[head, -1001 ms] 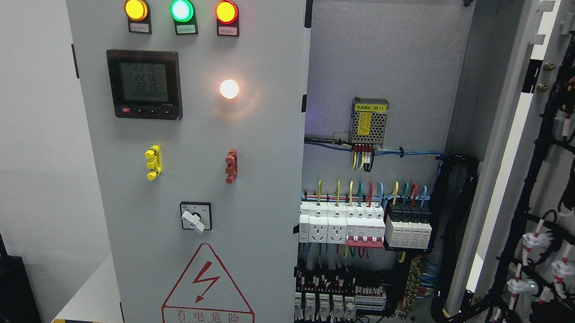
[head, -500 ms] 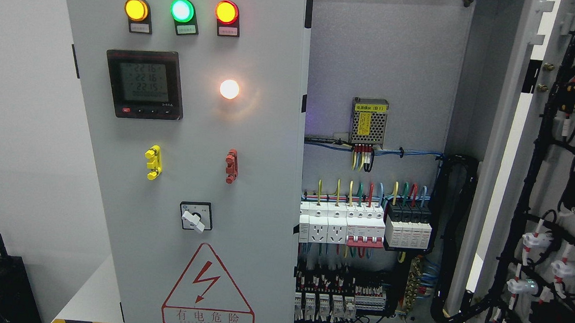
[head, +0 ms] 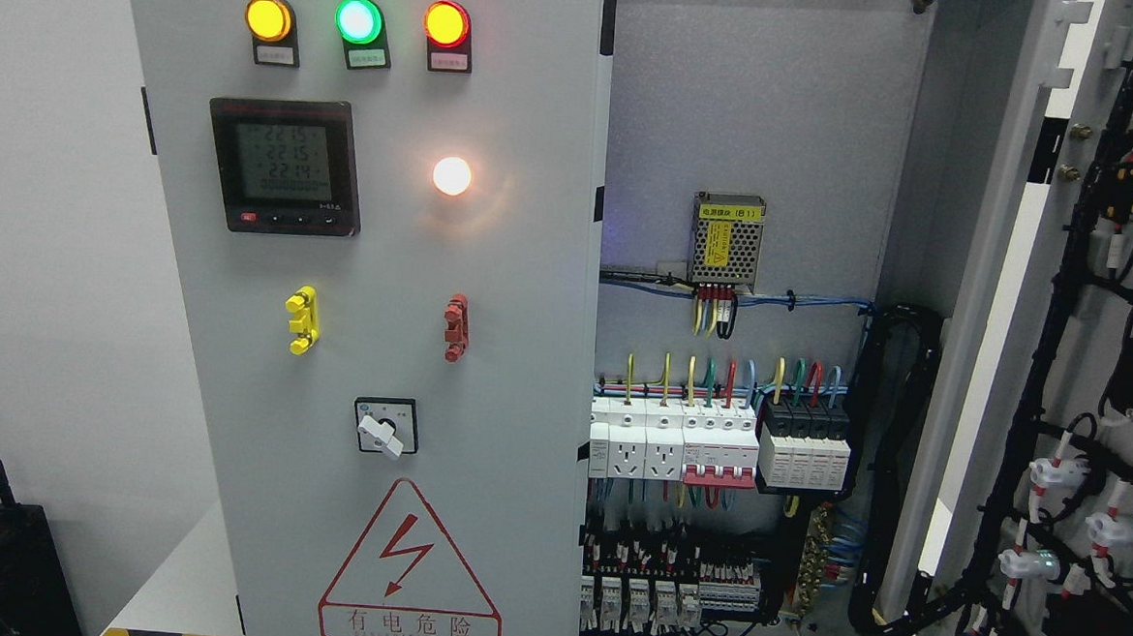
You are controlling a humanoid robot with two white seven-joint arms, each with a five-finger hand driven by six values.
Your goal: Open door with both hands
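The grey electrical cabinet fills the head view. Its left door (head: 371,347) is shut and faces the camera, while the right door (head: 1096,385) stands swung wide open at the picture's right edge, its inner face turned to view and strung with black cable bundles and white-capped fittings. Between the two doors the cabinet interior (head: 762,105) lies exposed: a bare grey back panel above, a small mesh-cased power supply (head: 727,239) with a yellow label in the middle, and below it a row of white breakers (head: 719,452) fed by coloured wires, with terminal blocks lower still. On the shut door sit a black digital meter (head: 285,166), a red-edged triangular warning sign (head: 412,567) with a lightning bolt, a rotary switch (head: 385,427), a yellow handle (head: 302,320) and a red handle (head: 455,327), three lit lamps in amber, green and red along the top, and one white lamp (head: 452,175). Neither hand shows anywhere, so I cannot tell how the fingers stand
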